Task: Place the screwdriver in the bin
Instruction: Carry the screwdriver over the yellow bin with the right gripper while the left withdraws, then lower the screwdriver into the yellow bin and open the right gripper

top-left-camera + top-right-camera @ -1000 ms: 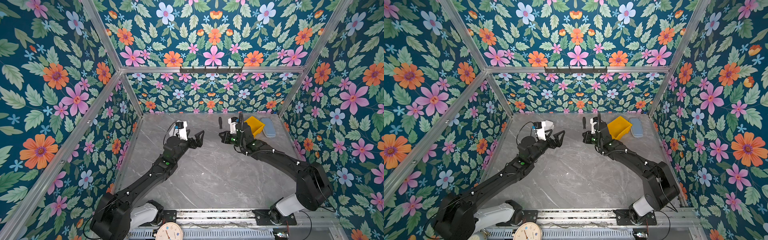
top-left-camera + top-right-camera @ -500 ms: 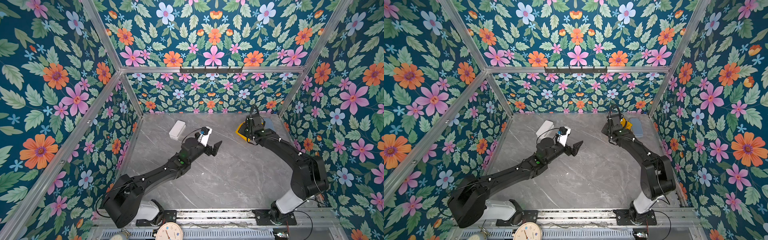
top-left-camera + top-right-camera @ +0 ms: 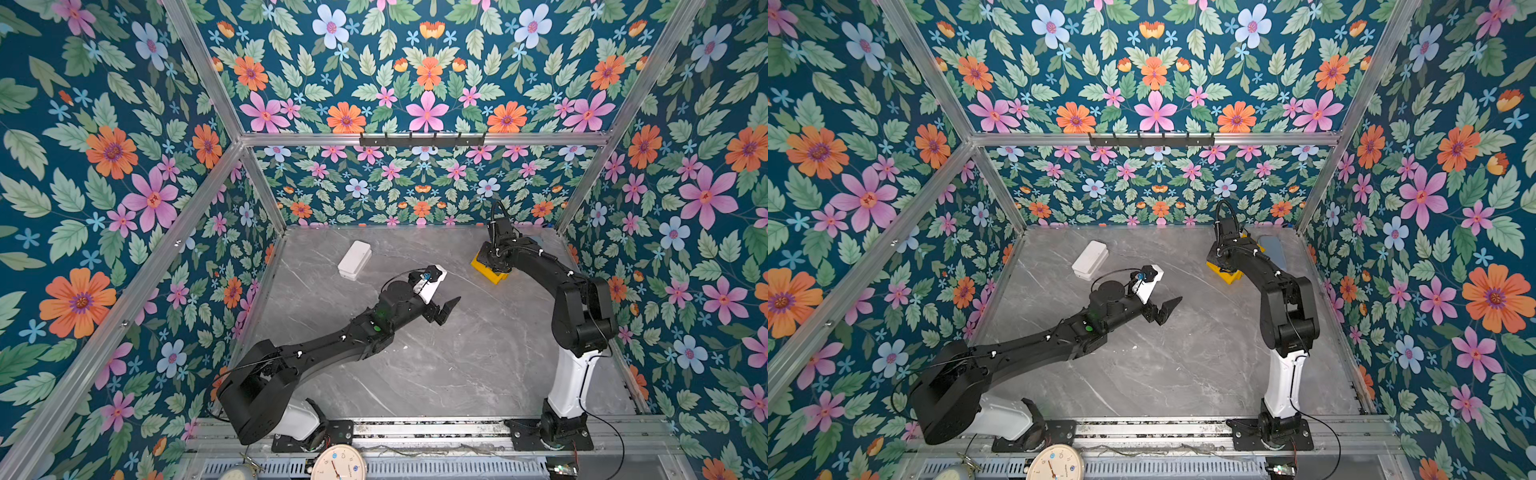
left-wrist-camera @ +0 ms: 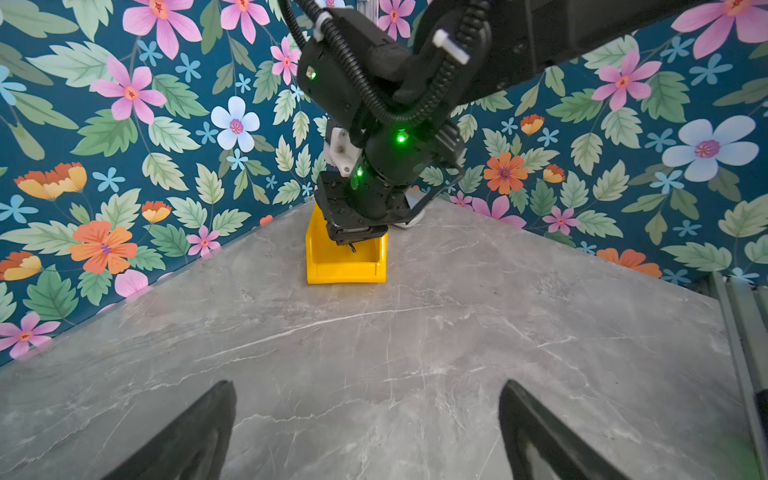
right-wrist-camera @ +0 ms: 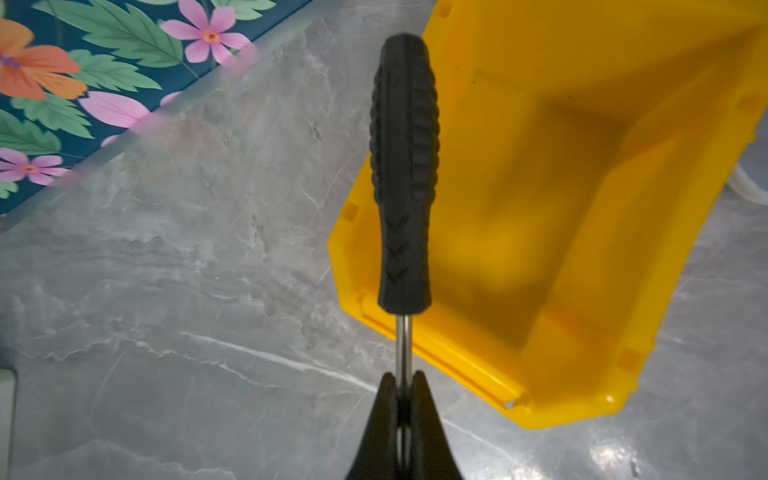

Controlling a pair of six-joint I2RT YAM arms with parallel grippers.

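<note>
In the right wrist view my right gripper [image 5: 403, 380] is shut on the thin metal shaft of the screwdriver [image 5: 404, 166]. Its black ribbed handle hangs above one side rim of the yellow bin [image 5: 540, 208]. The bin [image 3: 490, 272] [image 3: 1225, 275] stands at the back right in both top views, mostly covered by the right wrist. In the left wrist view the right gripper [image 4: 353, 239] hovers just over the bin [image 4: 345, 266]. My left gripper [image 3: 446, 309] [image 4: 368, 415] is open and empty above the middle of the table.
A white rectangular box [image 3: 354, 259] [image 3: 1090, 259] lies at the back left. A grey-blue case [image 3: 1273, 249] lies to the right of the bin, near the right wall. Floral walls close in the grey marble table [image 3: 436, 365] on three sides.
Over the last second my right arm carried the screwdriver from the back middle to above the bin. My left gripper moved from the white box to the table's middle, still open.
</note>
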